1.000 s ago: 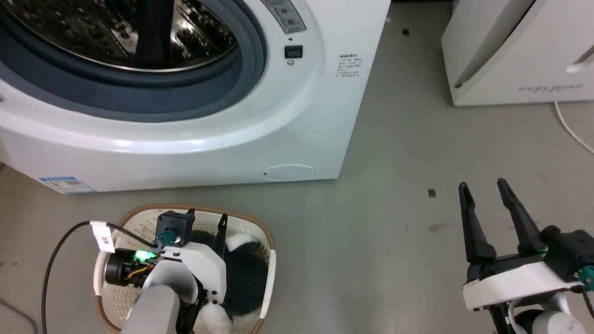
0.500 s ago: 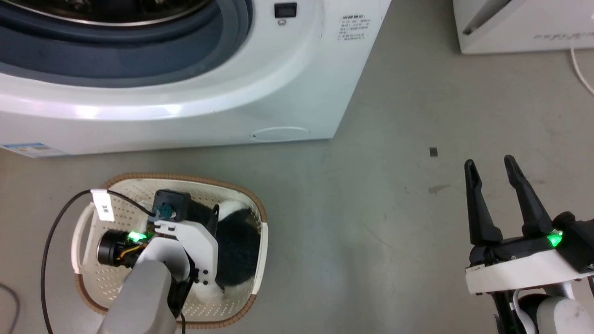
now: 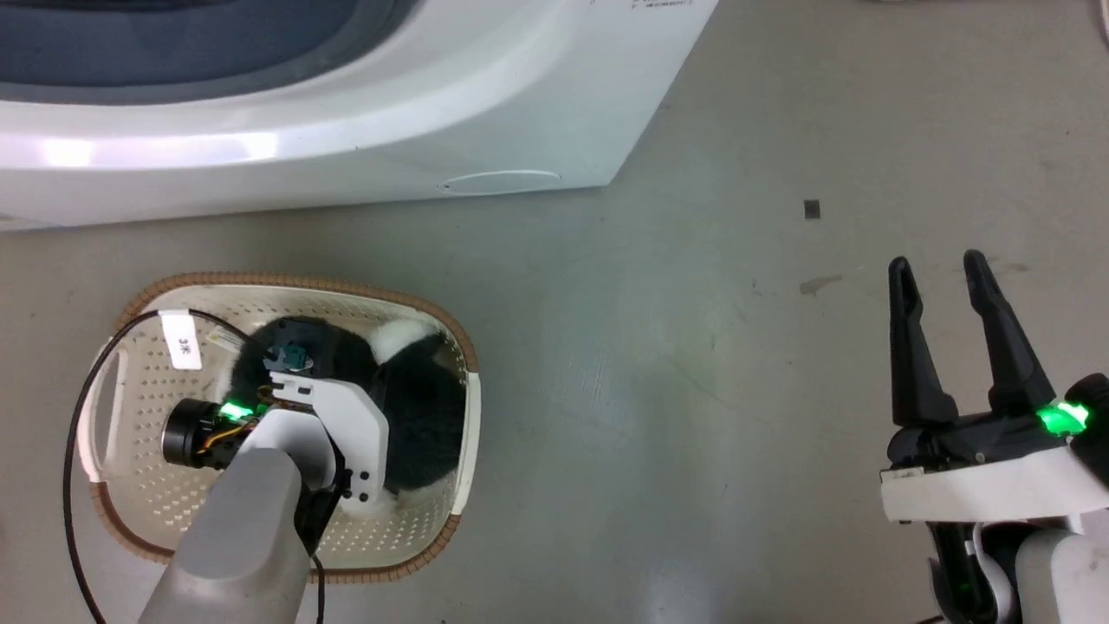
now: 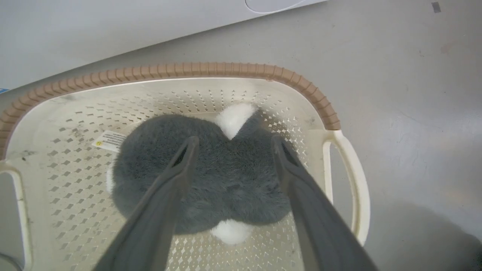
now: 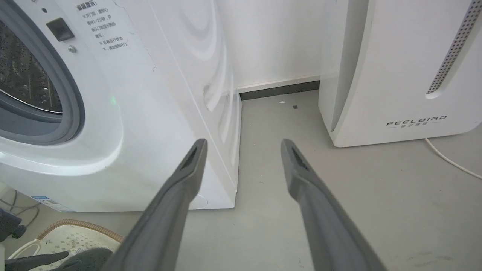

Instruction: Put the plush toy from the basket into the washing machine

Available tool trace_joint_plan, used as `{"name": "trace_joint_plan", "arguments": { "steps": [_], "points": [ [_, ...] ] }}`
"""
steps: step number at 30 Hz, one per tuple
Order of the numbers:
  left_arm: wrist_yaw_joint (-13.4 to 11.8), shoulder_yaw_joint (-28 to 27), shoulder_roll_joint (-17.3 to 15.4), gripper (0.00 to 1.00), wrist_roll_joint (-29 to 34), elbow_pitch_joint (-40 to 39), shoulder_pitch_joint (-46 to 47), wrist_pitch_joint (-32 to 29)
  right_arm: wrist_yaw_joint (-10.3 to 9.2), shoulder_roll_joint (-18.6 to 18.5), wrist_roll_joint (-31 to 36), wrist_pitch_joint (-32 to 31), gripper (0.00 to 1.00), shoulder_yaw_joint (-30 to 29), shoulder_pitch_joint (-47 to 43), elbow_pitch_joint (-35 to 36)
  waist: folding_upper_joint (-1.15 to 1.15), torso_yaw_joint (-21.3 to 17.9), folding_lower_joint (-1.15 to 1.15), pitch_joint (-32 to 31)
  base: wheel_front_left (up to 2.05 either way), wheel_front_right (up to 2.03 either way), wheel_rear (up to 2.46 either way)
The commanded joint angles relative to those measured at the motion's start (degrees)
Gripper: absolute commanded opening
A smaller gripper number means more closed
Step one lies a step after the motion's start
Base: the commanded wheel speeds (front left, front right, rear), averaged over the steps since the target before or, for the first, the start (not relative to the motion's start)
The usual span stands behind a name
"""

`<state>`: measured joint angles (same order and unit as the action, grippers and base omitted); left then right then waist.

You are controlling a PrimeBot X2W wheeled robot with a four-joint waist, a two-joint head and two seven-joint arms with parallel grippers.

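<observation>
The plush toy [image 3: 420,407], dark and fluffy with white patches, lies in the cream basket [image 3: 295,284] on the floor in front of the washing machine [image 3: 346,130]. In the left wrist view my left gripper [image 4: 234,141] points down into the basket [image 4: 188,69], open, its two fingers spread over the plush toy [image 4: 211,180]. I cannot tell whether they touch it. In the head view the left wrist [image 3: 316,407] covers the fingers. My right gripper [image 3: 937,262] is open with nothing between its fingers, held above the bare floor at the right. In the right wrist view the right gripper [image 5: 244,142] faces the washing machine [image 5: 150,94].
A white FEELBIRD appliance [image 5: 395,75] stands right of the washer, a white cord [image 5: 452,162] trailing from it. A black cable [image 3: 74,451] loops from my left wrist past the basket's left side. The plush toy bears a label [image 4: 109,140]. Grey floor separates basket and right gripper.
The head camera has tilted down, so the washer slid up and the whole basket came into view. My left wrist has dipped lower over the plush, hiding its fingers. The right gripper stays open.
</observation>
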<state>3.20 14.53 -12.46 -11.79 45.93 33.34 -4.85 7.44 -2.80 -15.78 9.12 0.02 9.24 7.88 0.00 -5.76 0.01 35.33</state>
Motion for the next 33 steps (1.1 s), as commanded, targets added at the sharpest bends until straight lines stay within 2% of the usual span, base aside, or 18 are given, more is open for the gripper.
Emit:
{"name": "trace_joint_plan", "arguments": {
  "steps": [1,33],
  "points": [
    [0.2,0.6,-0.6,1.0,-0.6,1.6,1.7,0.0,0.03,-0.1,-0.7,0.5,1.0,0.0,1.4,0.6,0.0,-0.2,-0.01,1.2,0.0,0.0,0.0],
    [1.2,7.6,-4.7,1.0,-7.4,19.9,15.0,-0.7,0.04,-0.1,-7.3,4.2,1.0,-0.2,5.7,4.2,0.0,-3.0,-0.01,15.6,0.0,0.0,0.0]
  ]
}}
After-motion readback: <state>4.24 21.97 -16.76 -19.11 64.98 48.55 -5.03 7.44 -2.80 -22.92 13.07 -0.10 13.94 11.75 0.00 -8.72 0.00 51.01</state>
